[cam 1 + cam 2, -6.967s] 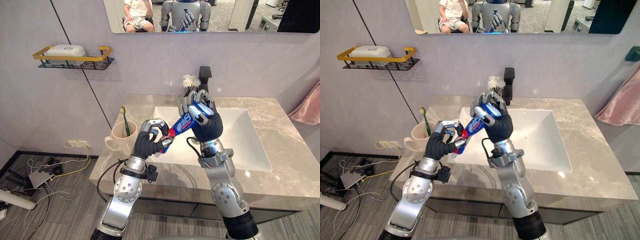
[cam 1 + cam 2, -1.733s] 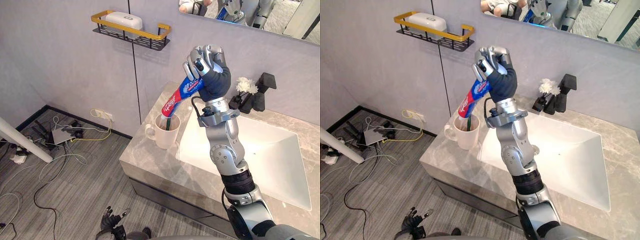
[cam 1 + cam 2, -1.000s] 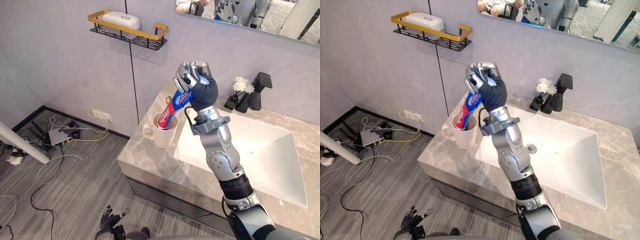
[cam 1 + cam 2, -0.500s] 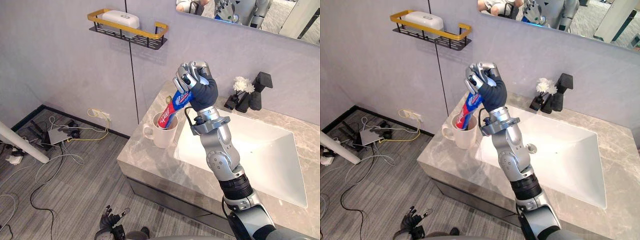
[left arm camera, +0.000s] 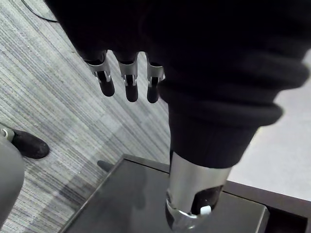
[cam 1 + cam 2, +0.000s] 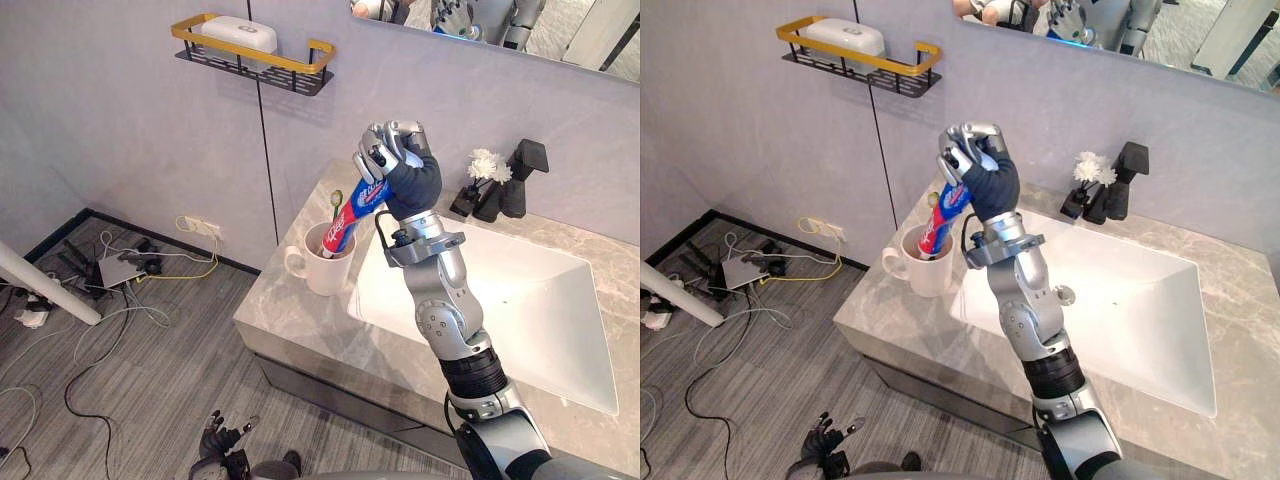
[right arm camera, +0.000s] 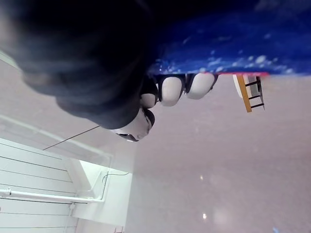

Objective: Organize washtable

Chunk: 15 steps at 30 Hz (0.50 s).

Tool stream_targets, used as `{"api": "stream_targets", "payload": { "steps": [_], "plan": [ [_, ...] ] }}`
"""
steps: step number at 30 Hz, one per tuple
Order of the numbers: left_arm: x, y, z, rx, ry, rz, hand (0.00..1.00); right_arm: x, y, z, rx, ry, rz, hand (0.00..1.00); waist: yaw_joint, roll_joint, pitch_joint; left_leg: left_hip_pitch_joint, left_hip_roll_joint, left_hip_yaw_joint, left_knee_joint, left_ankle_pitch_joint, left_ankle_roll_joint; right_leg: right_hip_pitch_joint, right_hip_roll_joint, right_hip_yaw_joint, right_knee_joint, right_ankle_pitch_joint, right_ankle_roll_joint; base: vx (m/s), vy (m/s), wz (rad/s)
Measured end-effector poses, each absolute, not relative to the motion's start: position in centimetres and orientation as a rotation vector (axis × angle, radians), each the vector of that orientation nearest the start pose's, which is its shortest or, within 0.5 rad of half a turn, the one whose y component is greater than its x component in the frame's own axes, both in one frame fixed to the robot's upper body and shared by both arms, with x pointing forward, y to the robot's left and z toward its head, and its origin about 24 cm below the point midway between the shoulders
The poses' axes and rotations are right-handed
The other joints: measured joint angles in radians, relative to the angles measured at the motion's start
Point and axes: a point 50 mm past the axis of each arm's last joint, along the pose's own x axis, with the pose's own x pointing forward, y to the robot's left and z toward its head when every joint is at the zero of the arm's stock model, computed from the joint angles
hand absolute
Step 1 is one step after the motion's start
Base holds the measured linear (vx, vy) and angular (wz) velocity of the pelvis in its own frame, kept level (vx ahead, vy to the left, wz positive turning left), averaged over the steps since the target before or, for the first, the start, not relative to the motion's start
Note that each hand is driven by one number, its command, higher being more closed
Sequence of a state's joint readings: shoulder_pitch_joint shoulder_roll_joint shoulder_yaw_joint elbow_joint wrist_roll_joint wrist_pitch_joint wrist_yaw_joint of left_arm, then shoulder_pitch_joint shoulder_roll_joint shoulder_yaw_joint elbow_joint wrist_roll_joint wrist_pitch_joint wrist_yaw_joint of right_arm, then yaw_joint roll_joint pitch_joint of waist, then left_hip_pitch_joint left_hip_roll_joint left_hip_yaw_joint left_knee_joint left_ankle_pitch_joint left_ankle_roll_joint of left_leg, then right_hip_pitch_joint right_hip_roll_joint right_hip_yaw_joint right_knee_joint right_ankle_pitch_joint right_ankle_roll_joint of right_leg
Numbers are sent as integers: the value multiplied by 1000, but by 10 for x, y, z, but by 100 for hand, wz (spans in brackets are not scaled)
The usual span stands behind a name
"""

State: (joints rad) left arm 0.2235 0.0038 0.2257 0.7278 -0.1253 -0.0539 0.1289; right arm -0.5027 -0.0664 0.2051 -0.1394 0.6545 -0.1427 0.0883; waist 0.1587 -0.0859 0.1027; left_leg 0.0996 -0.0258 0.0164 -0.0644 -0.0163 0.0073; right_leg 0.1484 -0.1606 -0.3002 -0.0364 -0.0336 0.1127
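One toothpaste tube (image 6: 354,212), blue with a red lower end, is gripped in the right hand (image 6: 398,162), whose fingers and thumb are curled tightly round its upper part. The hand is raised high above the stone counter (image 6: 296,330). The tube slants down toward 7 o'clock from the hand, and its red end dips into the mouth of one white mug (image 6: 322,270). In the right wrist view the blue tube lies across the fingertips (image 7: 171,90) folded over it. The mug stands on the counter at 9 o'clock from the one white basin (image 6: 520,315), just beside its rim, with its handle turned toward 9 o'clock. One toothbrush (image 6: 336,203) stands in the mug, its pale head sticking up at 11 o'clock of the tube's red end. At 12 o'clock of the basin, against the wall, stand one black tap (image 6: 522,175) and, touching it on the 9 o'clock side, one small bunch of white flowers (image 6: 484,164) in a dark holder. One wire shelf with a yellow rail (image 6: 300,62) hangs on the wall at 11 o'clock from the mug and carries one white soap box (image 6: 240,33). The left hand (image 6: 222,440) hangs low at 6 o'clock, over the grey floor, with its fingers (image 5: 129,83) straight and loosely spread, holding nothing.
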Motion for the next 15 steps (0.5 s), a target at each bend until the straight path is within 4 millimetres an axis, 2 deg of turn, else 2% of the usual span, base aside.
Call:
{"api": "stream_targets", "payload": {
  "steps": [6,15],
  "plan": [
    [96,209,-139,-120,893,473,0,292,-76,211,536,-628,557,100,20,3,3,-1,3,0,0,0,0,-1,3,-1,-1,0,0,0,0,1],
    [84,214,-141,-105,919,487,0,294,-74,208,527,-616,553,100,22,1,5,-5,2,-8,0,0,0,-1,3,-3,-1,0,0,0,0,1]
  ]
}}
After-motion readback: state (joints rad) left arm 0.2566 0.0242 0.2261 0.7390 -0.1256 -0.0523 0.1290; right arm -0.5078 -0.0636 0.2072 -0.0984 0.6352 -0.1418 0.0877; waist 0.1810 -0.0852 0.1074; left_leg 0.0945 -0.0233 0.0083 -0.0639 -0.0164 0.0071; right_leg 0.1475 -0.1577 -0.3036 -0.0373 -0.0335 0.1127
